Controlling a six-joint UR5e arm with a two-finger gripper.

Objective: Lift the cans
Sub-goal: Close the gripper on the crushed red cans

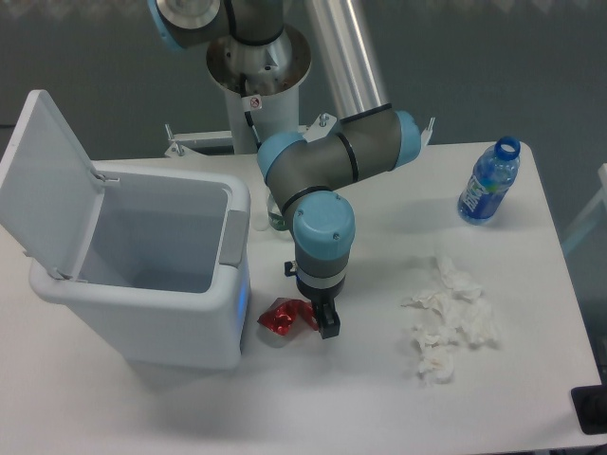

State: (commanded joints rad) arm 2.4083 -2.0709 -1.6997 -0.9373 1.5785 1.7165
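A crumpled red can (279, 318) lies on the white table, just right of the bin's front corner. My gripper (314, 324) points straight down at the can's right end, low over the table. One black finger (326, 328) shows to the right of the can and touches or nearly touches it. The other finger is hidden behind the wrist and the can, so the width of the jaws does not show.
An open white bin (142, 275) with its lid up stands at the left, close to the can. Crumpled white tissues (448, 320) lie to the right. A blue-labelled bottle (488, 182) stands at the back right. A small clear bottle (274, 219) peeks out behind the arm.
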